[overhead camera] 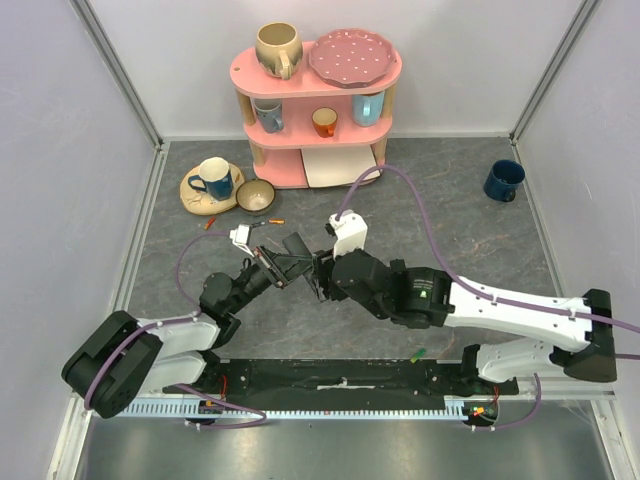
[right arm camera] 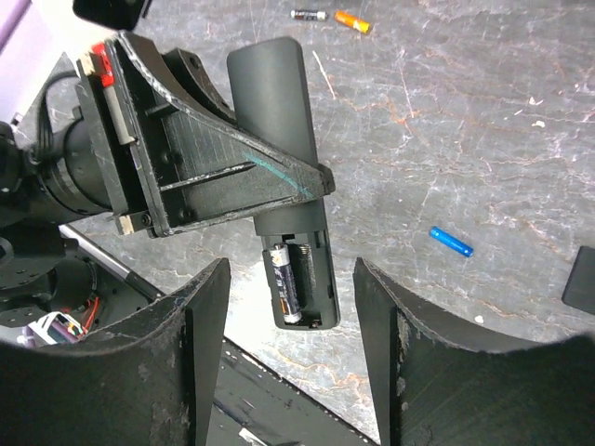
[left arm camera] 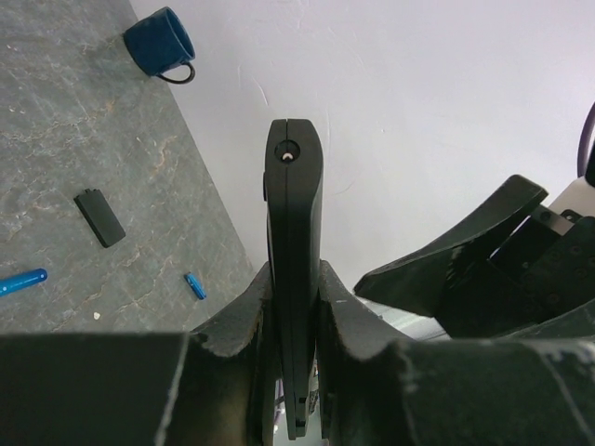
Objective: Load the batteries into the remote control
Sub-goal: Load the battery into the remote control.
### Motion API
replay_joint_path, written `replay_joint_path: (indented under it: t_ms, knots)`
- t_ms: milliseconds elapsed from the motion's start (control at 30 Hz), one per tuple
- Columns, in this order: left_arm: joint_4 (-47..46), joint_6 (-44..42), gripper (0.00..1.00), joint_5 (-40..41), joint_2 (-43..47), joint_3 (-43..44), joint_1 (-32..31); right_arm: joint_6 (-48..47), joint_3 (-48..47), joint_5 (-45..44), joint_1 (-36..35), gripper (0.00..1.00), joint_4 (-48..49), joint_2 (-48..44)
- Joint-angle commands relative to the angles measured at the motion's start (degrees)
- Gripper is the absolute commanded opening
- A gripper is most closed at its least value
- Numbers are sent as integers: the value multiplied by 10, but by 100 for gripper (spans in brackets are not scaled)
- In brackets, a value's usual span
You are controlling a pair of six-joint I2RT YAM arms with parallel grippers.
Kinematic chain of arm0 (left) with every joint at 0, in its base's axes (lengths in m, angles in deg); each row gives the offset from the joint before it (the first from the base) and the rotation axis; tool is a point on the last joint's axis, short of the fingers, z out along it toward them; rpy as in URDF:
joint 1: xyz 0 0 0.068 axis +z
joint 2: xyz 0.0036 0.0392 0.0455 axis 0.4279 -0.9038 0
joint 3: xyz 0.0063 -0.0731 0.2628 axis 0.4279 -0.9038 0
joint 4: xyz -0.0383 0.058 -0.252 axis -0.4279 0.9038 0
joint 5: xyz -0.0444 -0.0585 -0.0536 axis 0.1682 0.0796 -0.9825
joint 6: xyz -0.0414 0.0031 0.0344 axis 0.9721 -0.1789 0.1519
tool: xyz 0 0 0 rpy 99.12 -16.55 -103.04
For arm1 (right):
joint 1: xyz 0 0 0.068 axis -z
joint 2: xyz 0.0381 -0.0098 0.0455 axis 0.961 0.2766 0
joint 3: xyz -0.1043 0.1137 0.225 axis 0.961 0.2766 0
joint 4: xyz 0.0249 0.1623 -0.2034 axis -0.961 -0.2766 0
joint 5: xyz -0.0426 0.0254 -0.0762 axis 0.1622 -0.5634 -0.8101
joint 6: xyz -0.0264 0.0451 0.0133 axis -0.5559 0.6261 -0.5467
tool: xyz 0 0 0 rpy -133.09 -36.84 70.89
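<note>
My left gripper (overhead camera: 274, 262) is shut on the black remote control (right arm camera: 275, 111) and holds it above the table. In the left wrist view the remote (left arm camera: 294, 214) stands edge-on between the two fingers. Its back faces the right wrist camera, with the battery compartment (right arm camera: 302, 279) open at the near end. One dark battery (right arm camera: 285, 283) sits in the left slot and the right slot is bare. My right gripper (right arm camera: 293, 348) is open and empty, its fingers on either side of that end without touching. A blue battery (right arm camera: 451, 242) lies on the table to the right. It also shows in the left wrist view (left arm camera: 195, 285).
The remote's black cover (left arm camera: 99, 218) lies flat on the table. An orange battery (right arm camera: 353, 20) and a dark battery (right arm camera: 309, 14) lie beyond the remote. Another blue battery lies nearby. A blue mug (overhead camera: 503, 180) stands at the right, and a pink shelf (overhead camera: 315, 110) with crockery at the back.
</note>
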Motion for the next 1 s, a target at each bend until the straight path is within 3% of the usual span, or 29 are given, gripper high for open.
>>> replay_joint_path:
  t_ms: [0,200,367,500,733,967]
  knots:
    - [-54,8,2,-13,-5,0,-2,-3,-23,-32,7,64,-13,-44]
    - [-83,17,2,-17,-13,5,-2,47,53,45,92,68,-3,-101]
    - [-116,40,2,-34,-33,16,-2,73,152,190,154,72,131,-172]
    - [-140,59,2,-54,-59,32,-2,70,203,257,168,74,210,-191]
    - [-156,69,2,-77,-74,57,-2,56,221,355,187,76,248,-175]
    - [-164,74,2,-89,-69,71,-2,62,251,380,199,76,274,-174]
